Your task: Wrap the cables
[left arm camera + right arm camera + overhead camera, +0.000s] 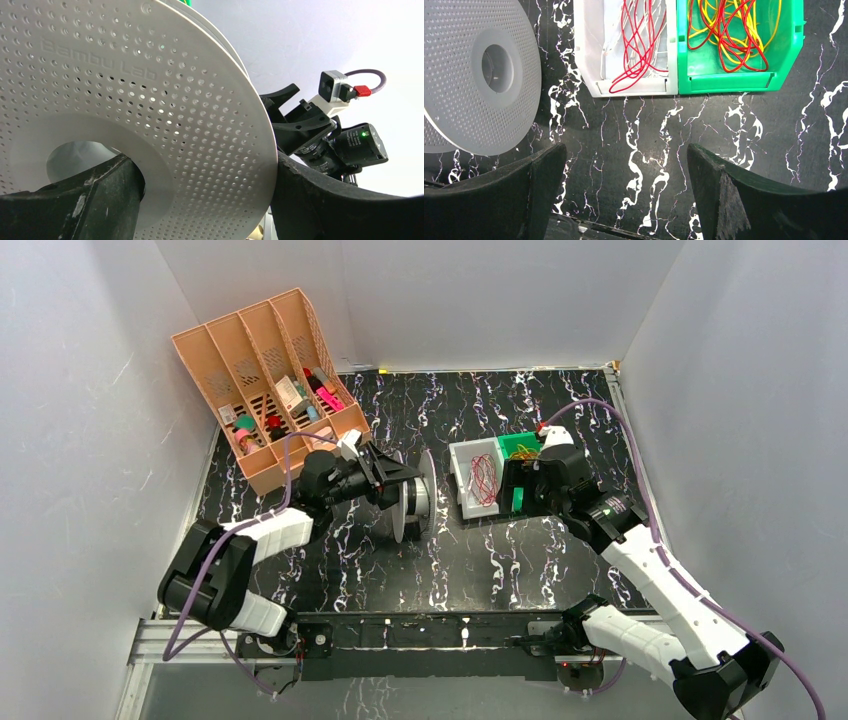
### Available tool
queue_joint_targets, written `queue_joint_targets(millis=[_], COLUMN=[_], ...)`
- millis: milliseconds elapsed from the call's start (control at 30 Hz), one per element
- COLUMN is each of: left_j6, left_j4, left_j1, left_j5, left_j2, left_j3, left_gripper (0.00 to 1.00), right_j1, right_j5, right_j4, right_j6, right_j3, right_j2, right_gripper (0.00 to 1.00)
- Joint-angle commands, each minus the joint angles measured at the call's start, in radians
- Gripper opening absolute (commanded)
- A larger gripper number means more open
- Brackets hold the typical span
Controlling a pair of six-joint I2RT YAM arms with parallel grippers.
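The cables are thin red wires. One loose bundle (636,45) lies in a white bin (589,75). More red wire tangled with yellow wire (729,35) lies in a green bin (784,60) beside it. A grey perforated spool (412,502) stands on edge at mid-table. My left gripper (395,485) is shut on the spool's flange (200,150), one finger in the hub hole, the other at the rim. My right gripper (623,155) is open and empty, above bare table just in front of the bins (475,480). The spool also shows in the right wrist view (474,80).
A peach file organizer (265,380) with small items stands at the back left. White walls enclose the black marbled table (500,560). The right arm's wrist camera and fingers (330,95) show beyond the spool in the left wrist view.
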Motion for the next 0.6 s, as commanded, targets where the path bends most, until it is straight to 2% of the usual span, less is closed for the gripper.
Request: queue_joint_targets(millis=[0, 200, 433, 467, 567], left_j6=[-0.022, 0.004, 0.027, 0.029, 0.038], left_j4=[0.148, 0.164, 0.164, 0.164, 0.164], left_j1=[0.024, 0.073, 0.098, 0.101, 0.11], left_j5=[0.132, 0.246, 0.317, 0.323, 0.34], left_j2=[0.022, 0.061, 0.099, 0.104, 0.12], left_j3=[0.033, 0.043, 0.037, 0.034, 0.03], left_gripper=[0.0, 0.0, 0.0, 0.01, 0.13], right_j1=[0.0, -0.001, -0.001, 0.0, -0.001], right_j5=[0.007, 0.012, 0.009, 0.009, 0.006], right_j4=[0.035, 0.039, 0.047, 0.049, 0.05], right_j6=[-0.009, -0.009, -0.009, -0.009, -0.009], right_j3=[0.017, 0.012, 0.01, 0.01, 0.012], right_j2=[-0.001, 0.003, 0.018, 0.02, 0.026], right_gripper=[0.98, 0.98, 0.99, 0.98, 0.98])
